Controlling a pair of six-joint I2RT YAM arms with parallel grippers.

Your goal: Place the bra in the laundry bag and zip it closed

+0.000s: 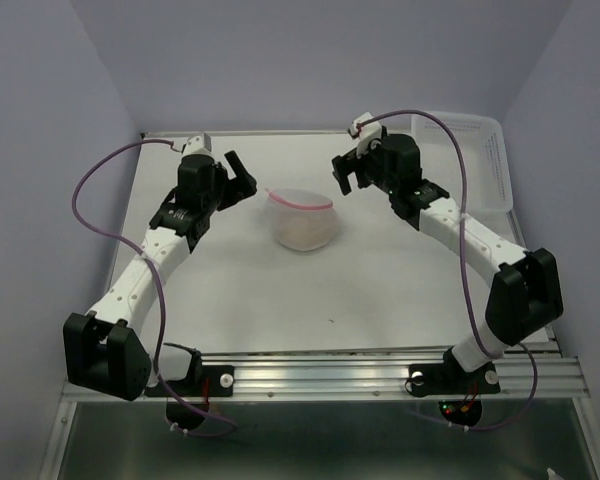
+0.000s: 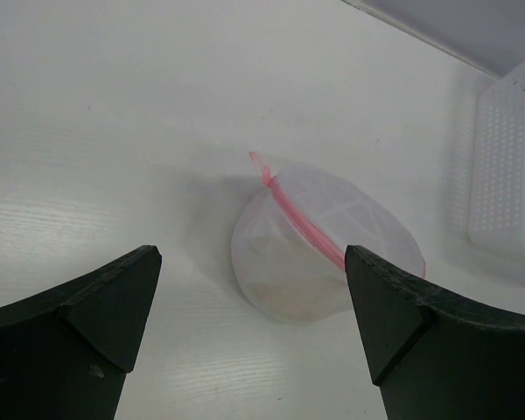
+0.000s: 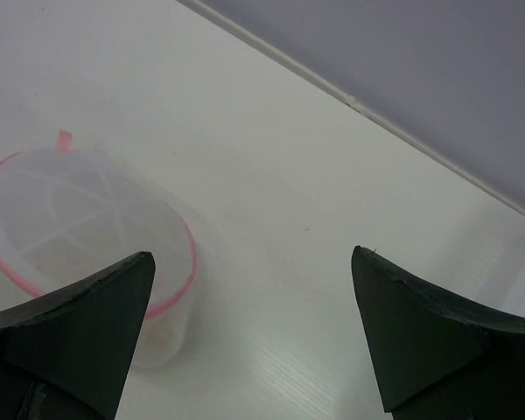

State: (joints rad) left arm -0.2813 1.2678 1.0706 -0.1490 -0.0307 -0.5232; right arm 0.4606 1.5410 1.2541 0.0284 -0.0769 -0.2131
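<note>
bag [image 1: 302, 218]: mid-counter, between the two tools and touching neither; stands as a rounded pouch with a pink rim on top and a pink tab sticking out at its far-left side
bra [image 2: 284, 293]: inside the bag, seen only as a beige tint low down through the mesh
left tool [image 1: 242, 177]: just left of the bag, above the counter, jaws spread, nothing in them; the wrist view frames the bag between the two fingers
right tool [image 1: 340, 176]: just right of the bag, jaws spread, holding nothing; in the wrist view the bag sits at the left finger's side
around: white perforated basket [image 1: 475, 160] at the far right corner, well apart from the bag, behind the right arm
in the way: nothing lies between either tool and the bag
cables [image 1: 90, 190]: purple loops hang off both arms, clear of the bag
counter [image 1: 280, 290]: plain white, matte, with a metal rail [image 1: 320, 380] at the near edge holding the arm bases
room: lilac walls [image 1: 280, 60] on three sides
hard to tell: whether the zipper is closed; bra shape and straps are blurred by the mesh; the basket is cut off in both wrist views
</note>
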